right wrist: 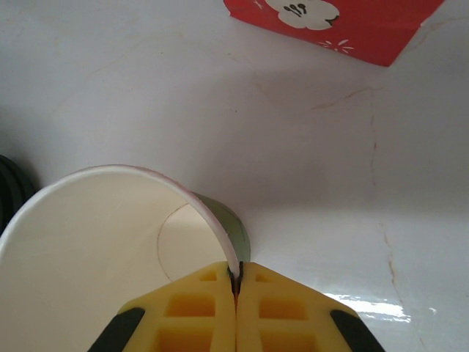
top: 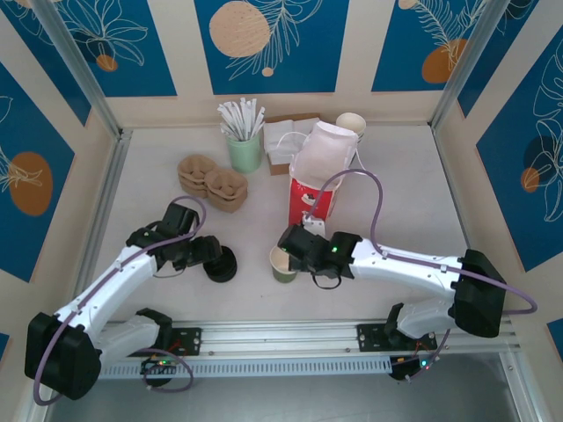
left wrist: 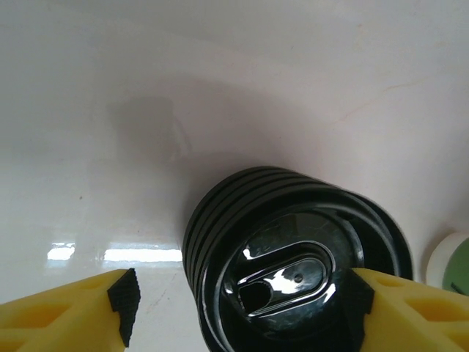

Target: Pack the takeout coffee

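Lower centre, our right gripper [right wrist: 236, 284] pinches the open cup [right wrist: 95, 235] by its rim; our left gripper [left wrist: 242, 301] gapes around stacked black lids [left wrist: 293, 246].

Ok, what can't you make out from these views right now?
Left wrist view: the lid stack runs off the bottom edge; whether the left gripper touches it is unclear.
Right wrist view: the right gripper, shut on the rim, covers the paper cup's near wall.
Top view: the right arm covers much of the cup.
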Action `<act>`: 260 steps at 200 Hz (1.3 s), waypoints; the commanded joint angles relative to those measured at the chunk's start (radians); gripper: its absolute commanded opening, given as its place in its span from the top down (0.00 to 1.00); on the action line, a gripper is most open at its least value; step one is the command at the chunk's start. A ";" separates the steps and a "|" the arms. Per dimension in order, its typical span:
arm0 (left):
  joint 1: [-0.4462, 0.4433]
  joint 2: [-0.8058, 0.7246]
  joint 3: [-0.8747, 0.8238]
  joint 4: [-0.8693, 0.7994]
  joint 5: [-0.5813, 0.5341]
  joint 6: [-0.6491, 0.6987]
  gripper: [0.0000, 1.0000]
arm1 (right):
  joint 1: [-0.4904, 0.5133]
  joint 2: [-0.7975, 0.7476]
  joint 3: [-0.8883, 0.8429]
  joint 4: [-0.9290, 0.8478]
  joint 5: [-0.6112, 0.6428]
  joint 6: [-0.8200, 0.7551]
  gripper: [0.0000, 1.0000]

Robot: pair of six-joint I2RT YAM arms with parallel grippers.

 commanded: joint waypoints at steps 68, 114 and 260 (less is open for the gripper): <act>-0.049 0.006 -0.030 -0.009 -0.013 -0.026 0.50 | -0.010 0.098 0.081 0.030 0.024 -0.011 0.89; -0.072 0.045 -0.025 -0.011 -0.048 -0.033 0.60 | -0.011 0.122 0.090 0.034 0.031 -0.001 0.76; -0.136 0.036 0.011 -0.077 -0.166 -0.075 0.64 | -0.012 0.093 0.155 -0.042 0.027 -0.023 0.63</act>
